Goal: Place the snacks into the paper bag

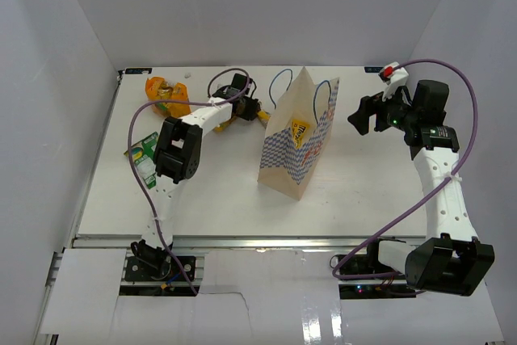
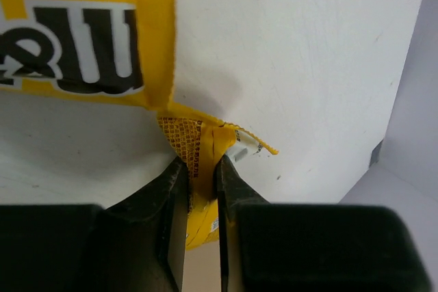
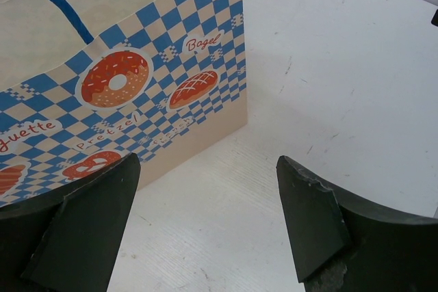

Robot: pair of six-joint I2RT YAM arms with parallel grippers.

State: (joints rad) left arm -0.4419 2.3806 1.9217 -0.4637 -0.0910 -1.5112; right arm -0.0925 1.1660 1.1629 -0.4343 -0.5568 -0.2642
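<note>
Here the left gripper (image 2: 200,172) pinches a yellow candy pack (image 2: 186,135); right gripper (image 3: 207,163) gapes beside the paper bag (image 3: 147,39).

Left wrist view: yellow candy pack (image 2: 82,32) in the upper left, dark block lettering, red-and-white mark at the top edge. Yellow wrapper (image 2: 198,143) at centre, with fine brown print, between my black left fingers (image 2: 156,206).

Right wrist view: paper bag (image 3: 102,5) is plain tan up top and blue-and-white check below. The check is printed with an orange-red sprinkled doughnut, pretzels and red script words. Blue cord handle (image 3: 55,1). My right fingers (image 3: 82,230) are black.

Top view: orange bag (image 1: 164,96) and green packet (image 1: 144,153) at left, on the white table (image 1: 218,199).
</note>
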